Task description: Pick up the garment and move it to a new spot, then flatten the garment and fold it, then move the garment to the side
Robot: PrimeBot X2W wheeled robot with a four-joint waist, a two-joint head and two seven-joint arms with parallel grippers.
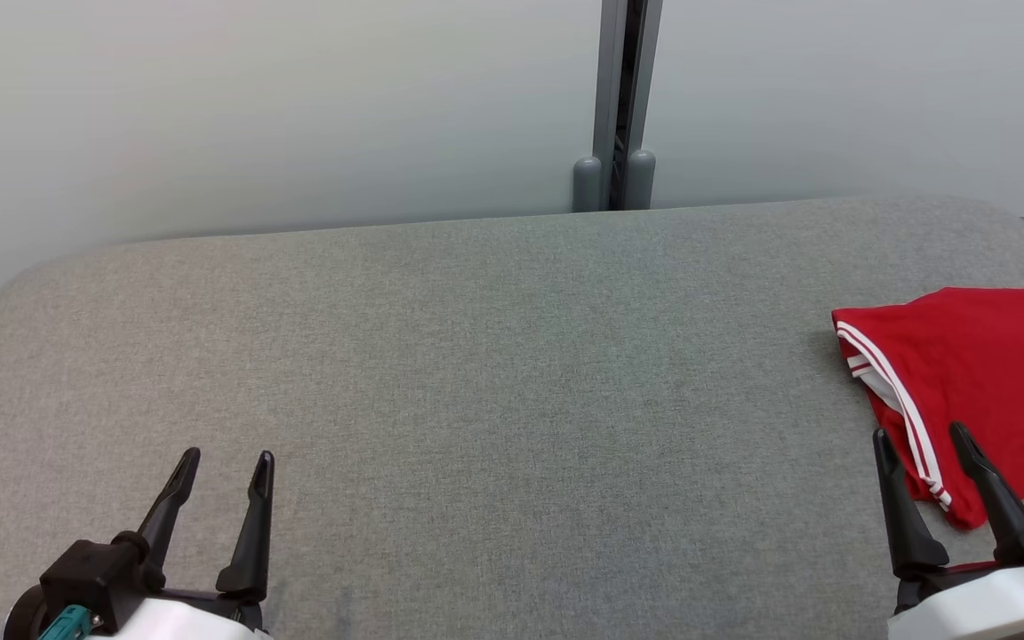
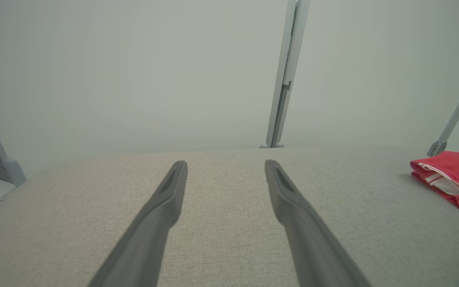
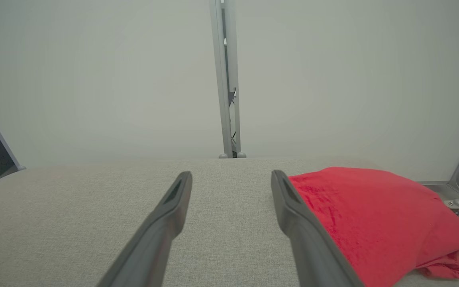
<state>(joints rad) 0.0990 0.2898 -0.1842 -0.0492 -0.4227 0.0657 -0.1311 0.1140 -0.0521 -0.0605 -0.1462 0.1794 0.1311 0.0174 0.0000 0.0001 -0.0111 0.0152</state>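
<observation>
The left claw [image 1: 228, 455], two long dark fingers on a pale forearm, sits low at the near left with its fingers spread apart and nothing between them. In its wrist view the grey cloth of the tabletop lies in the gap. It is well apart from the work, which reads as parked out of the way rather than reaching.

Across the middle runs the wide grey fabric-covered table [image 1: 512, 373] with rounded corners. Behind it a pale wall [image 1: 254, 107] is split by an upright grey metal post [image 1: 616, 107].

At the table's right edge lies the red fabric garment [image 1: 983, 373] with double white stripes along one hem. It is doubled over into a thick, fairly tidy packet, with the striped edge turned toward the table's centre. Lying so far to the side and already layered, it looks to me like a folded piece set aside, though it could equally be waiting to be picked up.

The right claw [image 1: 920, 431] hovers at the garment's near left corner, fingers likewise apart and gripping nothing. Grey cloth shows between them in its wrist view, with the red bulk just beside the right-hand finger. Whether that finger brushes the fabric I cannot tell.
</observation>
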